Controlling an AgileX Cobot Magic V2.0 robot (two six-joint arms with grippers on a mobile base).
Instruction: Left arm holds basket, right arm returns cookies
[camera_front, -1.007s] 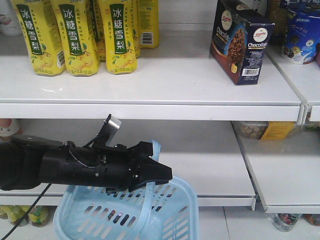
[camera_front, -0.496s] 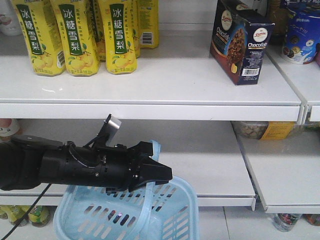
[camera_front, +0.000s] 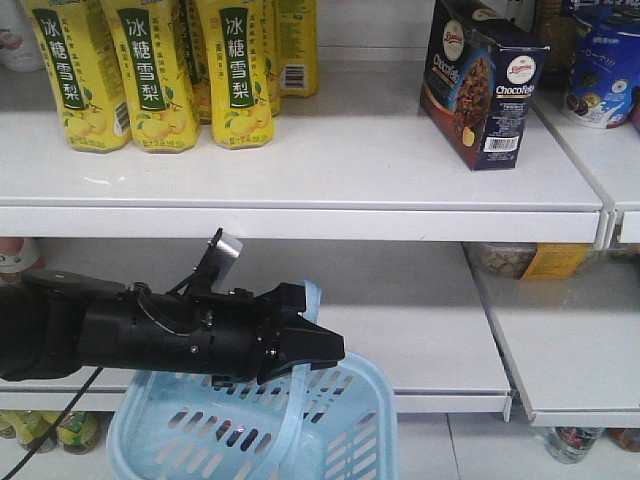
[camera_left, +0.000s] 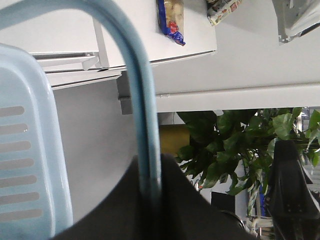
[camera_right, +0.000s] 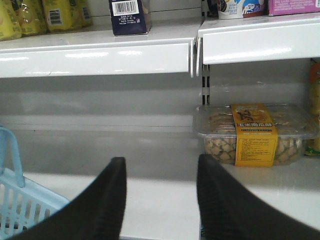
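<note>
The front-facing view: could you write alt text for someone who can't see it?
A black robot arm's gripper is shut on the strap handle of a light blue basket below a white shop shelf. On that shelf stand yellow drink bottles and a dark cookie carton.

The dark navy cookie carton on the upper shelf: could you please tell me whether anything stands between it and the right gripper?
The white upper shelf's front edge lies between the open right gripper and the dark navy cookie carton, which stands above; nothing visible crowds the carton itself.
</note>
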